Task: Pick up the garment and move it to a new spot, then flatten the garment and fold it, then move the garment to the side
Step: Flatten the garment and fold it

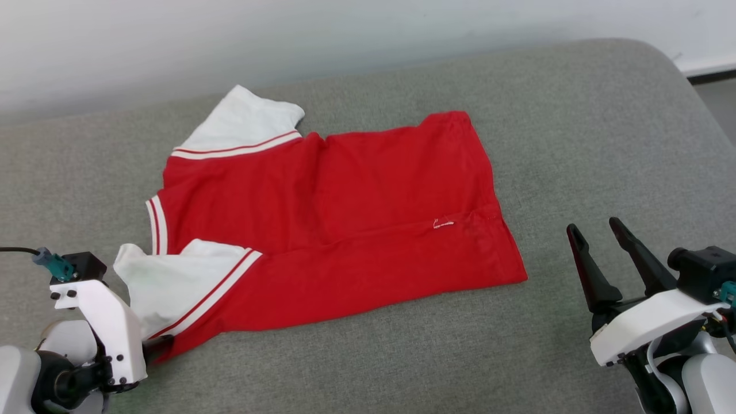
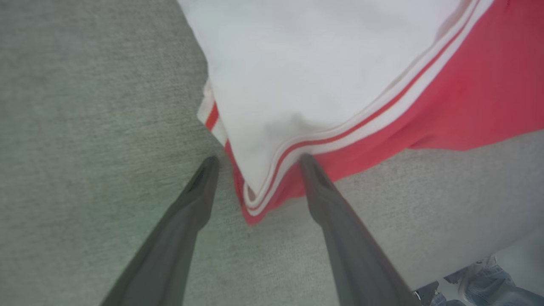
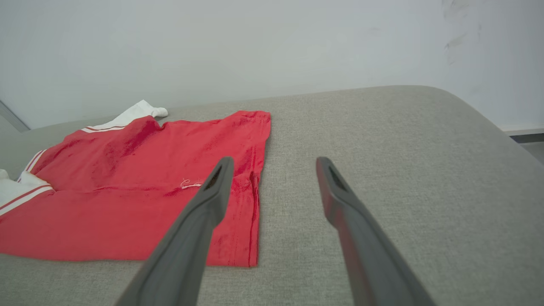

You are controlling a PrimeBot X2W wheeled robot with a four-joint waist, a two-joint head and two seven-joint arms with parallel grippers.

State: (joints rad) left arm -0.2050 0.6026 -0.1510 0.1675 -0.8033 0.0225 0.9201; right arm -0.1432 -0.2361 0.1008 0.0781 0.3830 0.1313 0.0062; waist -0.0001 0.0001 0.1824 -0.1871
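1. Left gripper (image 2: 257, 163), jaws wide and empty, straddles the near sleeve corner of the garment (image 1: 345, 230), at 8 o'clock in the head view.
2. Right gripper (image 1: 594, 226) hovers open and empty at 4 o'clock, apart from the hem.
3. Flattening and folding looks to be the step in hand. The next move likely calls for closing on that corner.
4. Grey cushion (image 1: 575, 115) bears the garment at centre, with a pale wall (image 1: 345, 34) at 12 o'clock. Nothing appears to block either arm.

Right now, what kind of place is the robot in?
Probably an indoor room set up for folding clothes, though I can't be sure. A red T-shirt lies on a big grey fabric cushion, like a sofa or padded bench, against a plain pale wall.
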